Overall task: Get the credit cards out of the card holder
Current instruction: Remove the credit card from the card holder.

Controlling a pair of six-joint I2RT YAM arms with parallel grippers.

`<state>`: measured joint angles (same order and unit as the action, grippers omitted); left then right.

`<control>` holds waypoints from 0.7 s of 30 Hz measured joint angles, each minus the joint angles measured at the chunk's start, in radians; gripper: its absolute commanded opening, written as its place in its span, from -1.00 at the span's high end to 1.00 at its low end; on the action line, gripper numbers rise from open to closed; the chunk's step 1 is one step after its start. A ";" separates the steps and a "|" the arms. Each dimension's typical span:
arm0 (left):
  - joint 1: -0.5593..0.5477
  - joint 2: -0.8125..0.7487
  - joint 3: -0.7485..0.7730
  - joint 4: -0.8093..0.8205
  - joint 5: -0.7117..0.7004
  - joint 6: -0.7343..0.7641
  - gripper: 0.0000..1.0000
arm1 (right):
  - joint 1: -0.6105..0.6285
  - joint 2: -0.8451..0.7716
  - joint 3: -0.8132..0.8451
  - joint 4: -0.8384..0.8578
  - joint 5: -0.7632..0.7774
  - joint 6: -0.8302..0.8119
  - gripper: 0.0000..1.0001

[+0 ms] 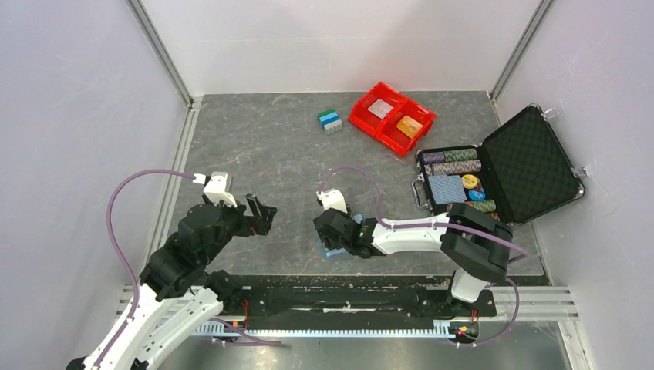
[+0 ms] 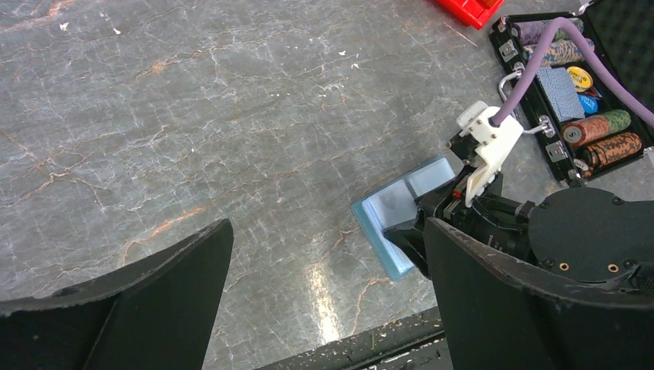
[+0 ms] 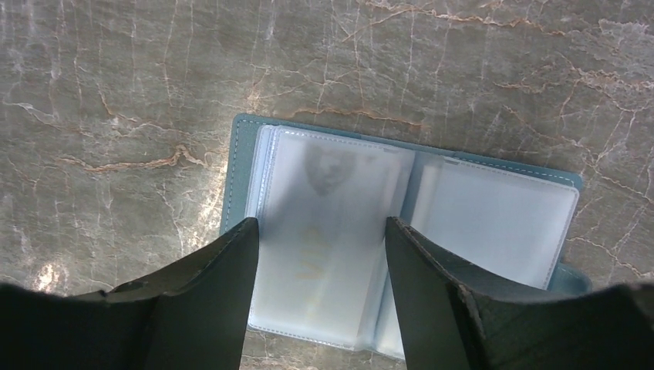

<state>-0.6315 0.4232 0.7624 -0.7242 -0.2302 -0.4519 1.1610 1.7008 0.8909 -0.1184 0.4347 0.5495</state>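
The left arm (image 1: pixel 166 270) reaches up from the near left corner with its elbow bent, and the left hand (image 1: pixel 262 213) hovers with its two fingers (image 2: pixel 154 301) spread wide. The right arm (image 1: pixel 412 231) folds at the elbow and stretches leftward, low. The right hand (image 1: pixel 332 239) points downward, its fingers (image 3: pixel 208 293) parted partway.

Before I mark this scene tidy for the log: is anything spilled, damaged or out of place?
Nothing stands out. The holder lies open and flat under the right gripper; the chips sit in rows in the open case, none spilled.
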 measured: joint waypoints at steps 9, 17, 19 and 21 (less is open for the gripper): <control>0.000 0.020 -0.001 0.000 0.006 0.000 -1.00 | -0.037 -0.083 -0.120 0.122 -0.042 0.071 -0.06; 0.000 0.087 -0.006 0.001 0.037 -0.029 -0.97 | -0.087 -0.136 -0.216 0.250 -0.138 0.138 0.01; 0.000 0.108 -0.020 0.002 0.060 -0.061 -0.93 | -0.106 -0.154 -0.252 0.294 -0.173 0.153 0.03; 0.000 0.130 -0.036 0.008 0.082 -0.085 -0.87 | -0.130 -0.164 -0.285 0.345 -0.212 0.170 0.09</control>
<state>-0.6315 0.5533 0.7261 -0.7166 -0.1478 -0.5365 1.0313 1.5372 0.6056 0.2264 0.2226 0.7197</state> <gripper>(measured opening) 0.971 0.488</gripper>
